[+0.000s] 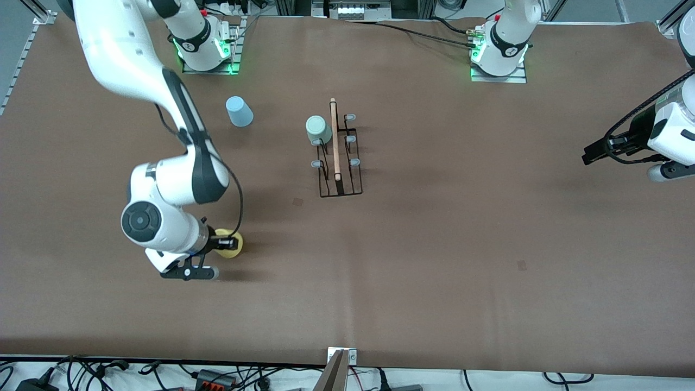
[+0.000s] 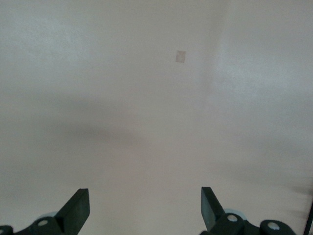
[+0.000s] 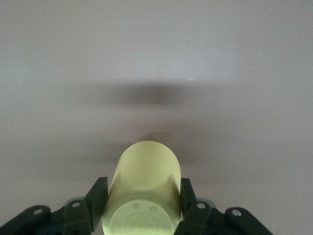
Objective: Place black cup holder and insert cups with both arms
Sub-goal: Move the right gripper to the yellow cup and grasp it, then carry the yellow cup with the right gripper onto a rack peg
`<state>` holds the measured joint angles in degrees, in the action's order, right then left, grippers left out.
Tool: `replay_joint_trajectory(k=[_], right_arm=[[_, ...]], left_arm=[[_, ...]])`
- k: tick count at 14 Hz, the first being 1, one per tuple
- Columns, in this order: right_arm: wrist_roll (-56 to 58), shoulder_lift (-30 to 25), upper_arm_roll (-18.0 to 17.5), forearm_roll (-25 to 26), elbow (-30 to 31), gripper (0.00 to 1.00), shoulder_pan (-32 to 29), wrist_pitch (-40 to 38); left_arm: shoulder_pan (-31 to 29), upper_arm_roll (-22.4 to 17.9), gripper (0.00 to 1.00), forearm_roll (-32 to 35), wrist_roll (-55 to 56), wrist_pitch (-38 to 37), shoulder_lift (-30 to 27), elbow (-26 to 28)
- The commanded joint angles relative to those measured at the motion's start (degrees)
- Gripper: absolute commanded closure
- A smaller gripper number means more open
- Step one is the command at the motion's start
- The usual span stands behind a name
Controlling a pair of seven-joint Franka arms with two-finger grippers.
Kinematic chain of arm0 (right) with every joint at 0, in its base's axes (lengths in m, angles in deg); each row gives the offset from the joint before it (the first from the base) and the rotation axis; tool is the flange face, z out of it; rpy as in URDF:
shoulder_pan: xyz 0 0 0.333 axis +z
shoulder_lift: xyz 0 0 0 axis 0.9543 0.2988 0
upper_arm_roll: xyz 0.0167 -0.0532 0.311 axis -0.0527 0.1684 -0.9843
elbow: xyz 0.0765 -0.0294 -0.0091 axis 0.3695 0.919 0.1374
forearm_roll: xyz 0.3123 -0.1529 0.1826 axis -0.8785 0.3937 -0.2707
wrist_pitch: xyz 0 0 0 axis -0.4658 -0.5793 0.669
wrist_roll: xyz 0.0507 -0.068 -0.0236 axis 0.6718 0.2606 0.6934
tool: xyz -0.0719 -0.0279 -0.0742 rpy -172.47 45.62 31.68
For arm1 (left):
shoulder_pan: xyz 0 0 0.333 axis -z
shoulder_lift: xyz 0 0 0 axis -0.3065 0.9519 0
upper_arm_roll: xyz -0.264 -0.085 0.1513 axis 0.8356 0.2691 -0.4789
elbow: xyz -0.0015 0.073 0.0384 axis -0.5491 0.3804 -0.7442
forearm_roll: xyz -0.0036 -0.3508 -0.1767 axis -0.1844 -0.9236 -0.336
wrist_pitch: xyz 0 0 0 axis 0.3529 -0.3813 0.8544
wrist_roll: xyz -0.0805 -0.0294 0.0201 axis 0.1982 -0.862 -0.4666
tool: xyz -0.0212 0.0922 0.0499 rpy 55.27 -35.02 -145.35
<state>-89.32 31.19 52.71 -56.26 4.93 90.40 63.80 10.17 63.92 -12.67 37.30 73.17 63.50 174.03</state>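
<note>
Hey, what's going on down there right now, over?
Right gripper shut on yellow cup. Left gripper open, waiting over bare table. Mint cup on rack, blue cup loose. Nothing in the way.

- My right arm [image 1: 163,179] is glossy white shells with dark grey joint bands, and a round dark grey cap at its wrist's nine o'clock.
- A thin black cable loops along its forearm.
- My left arm [image 1: 673,130] is white too, with a ribbed black cable.
- Both bases [image 1: 502,46] glow green and wear a black ring with a white mark.
- Right gripper [image 3: 143,198]: black fingers, silver screws; left gripper [image 2: 145,210] looks the same.
</note>
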Motion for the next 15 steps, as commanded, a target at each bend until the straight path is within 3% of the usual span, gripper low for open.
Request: replay_joint_trajectory(k=[1, 3, 6, 15], right_arm=[[-3.9, -7.1, -3.0, 0.3, 1.9, 0.68, 1.8, -6.4], [-6.9, -9.1, -7.3, 0.1, 1.9, 0.68, 2.3, -11.1], [-13.9, -9.5, -14.0, 0.2, 2.4, 0.68, 2.7, -11.2], [-20.0, -6.9, -14.3, 1.2, 5.9, 0.68, 9.6, -5.4]], left_arm=[[-0.4, 0.2, 0.0, -0.5, -1.4, 0.4, -0.7, 0.5], [-0.5, 0.2, 0.0, -0.5, -1.4, 0.4, -0.7, 0.4], [-0.4, 0.2, 0.0, -0.5, -1.4, 0.4, -0.7, 0.4], [-0.4, 0.2, 0.0, -0.5, -1.4, 0.4, -0.7, 0.4]])
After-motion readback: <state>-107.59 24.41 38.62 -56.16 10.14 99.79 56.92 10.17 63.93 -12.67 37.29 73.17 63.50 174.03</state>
